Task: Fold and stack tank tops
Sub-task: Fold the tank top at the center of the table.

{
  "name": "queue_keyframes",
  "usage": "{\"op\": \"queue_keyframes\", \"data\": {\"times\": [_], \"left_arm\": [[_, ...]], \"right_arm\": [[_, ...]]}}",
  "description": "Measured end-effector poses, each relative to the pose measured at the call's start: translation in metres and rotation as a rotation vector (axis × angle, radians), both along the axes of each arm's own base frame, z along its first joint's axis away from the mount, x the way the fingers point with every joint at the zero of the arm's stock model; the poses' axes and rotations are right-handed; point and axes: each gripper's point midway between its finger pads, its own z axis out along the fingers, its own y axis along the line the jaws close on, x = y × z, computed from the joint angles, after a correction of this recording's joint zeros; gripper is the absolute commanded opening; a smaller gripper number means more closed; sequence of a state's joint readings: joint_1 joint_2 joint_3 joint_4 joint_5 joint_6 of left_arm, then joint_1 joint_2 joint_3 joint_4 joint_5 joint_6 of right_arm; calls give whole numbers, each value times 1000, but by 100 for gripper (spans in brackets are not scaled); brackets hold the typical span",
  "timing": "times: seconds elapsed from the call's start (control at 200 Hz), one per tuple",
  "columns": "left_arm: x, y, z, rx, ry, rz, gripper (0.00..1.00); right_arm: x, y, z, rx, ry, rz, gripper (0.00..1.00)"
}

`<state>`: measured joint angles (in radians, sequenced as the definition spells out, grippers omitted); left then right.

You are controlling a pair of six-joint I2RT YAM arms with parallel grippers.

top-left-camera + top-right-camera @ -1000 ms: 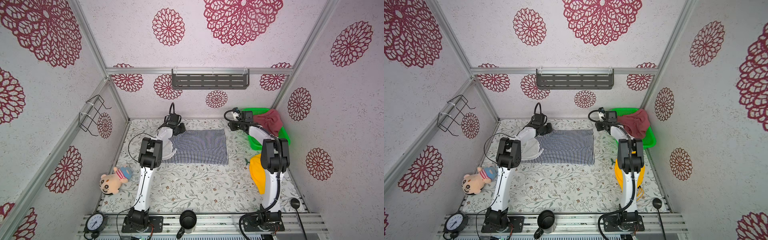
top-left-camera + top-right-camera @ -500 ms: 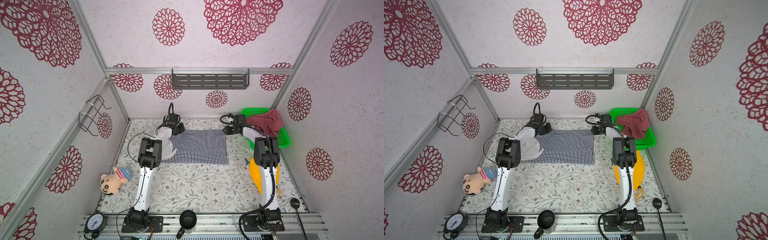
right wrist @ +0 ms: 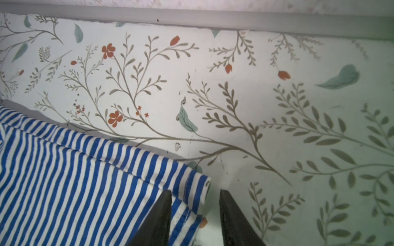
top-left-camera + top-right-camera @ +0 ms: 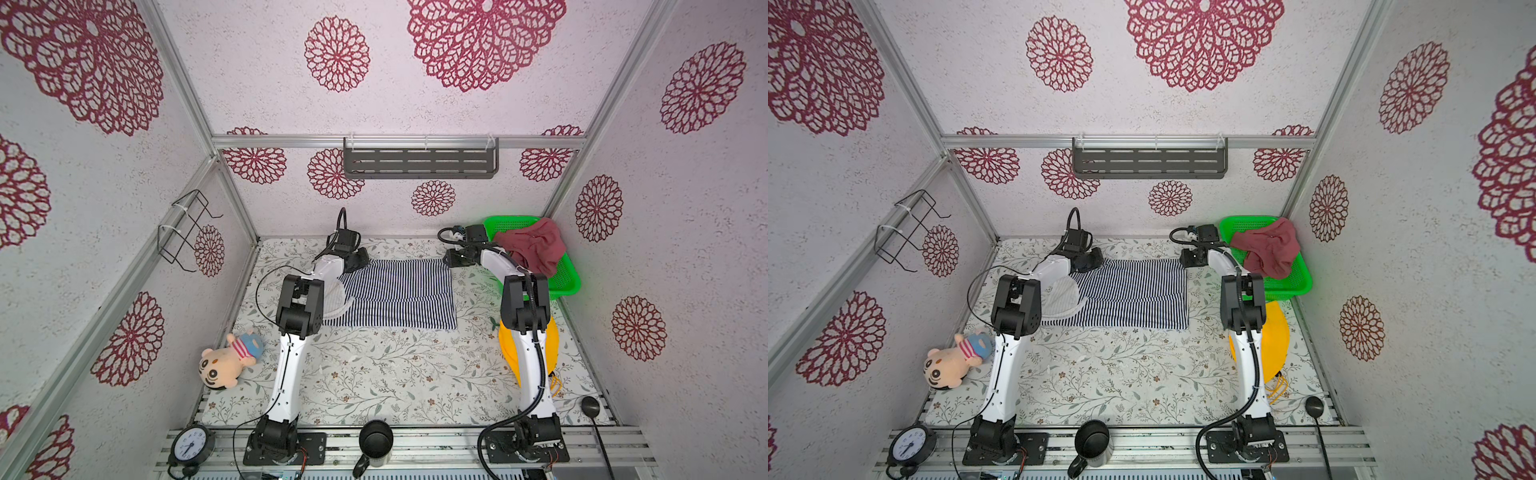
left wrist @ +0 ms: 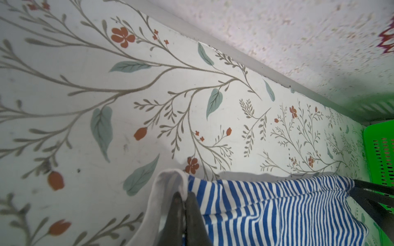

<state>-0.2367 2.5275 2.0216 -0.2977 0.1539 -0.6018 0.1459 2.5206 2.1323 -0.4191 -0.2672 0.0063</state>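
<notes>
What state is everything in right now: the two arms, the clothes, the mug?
Striped tank top: spread flat.
Maroon tank top: crumpled, draped in the green basket.
Left arm: jaws shut on the striped tank top's white-trimmed edge.
Right arm: jaws open, straddling its corner.
Mug: upright.

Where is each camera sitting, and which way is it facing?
Top views: high at the front, looking down on the table; left arm and right arm show whole.
Left wrist: low, looking along the table toward the basket; left gripper shut on the striped top.
Right wrist: low, facing the back wall; right gripper open over the striped top's corner.
Shared: all show the striped top.
</notes>
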Motion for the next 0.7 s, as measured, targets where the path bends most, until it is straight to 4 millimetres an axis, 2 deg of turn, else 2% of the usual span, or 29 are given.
{"op": "queue_keyframes", "data": {"times": [0.195, 0.33, 0.43, 0.701], "left_arm": [[-3, 0, -5, -2, 9, 0, 0], [-3, 0, -6, -5, 10, 0, 0], [-3, 0, -6, -7, 9, -1, 0], [-3, -1, -5, -12, 8, -1, 0]], "right_arm": [[7, 4, -1, 9, 3, -8, 34], [5, 6, -2, 12, 13, -10, 17], [4, 8, -2, 9, 12, -3, 0], [4, 13, -5, -14, -52, 83, 0]]}}
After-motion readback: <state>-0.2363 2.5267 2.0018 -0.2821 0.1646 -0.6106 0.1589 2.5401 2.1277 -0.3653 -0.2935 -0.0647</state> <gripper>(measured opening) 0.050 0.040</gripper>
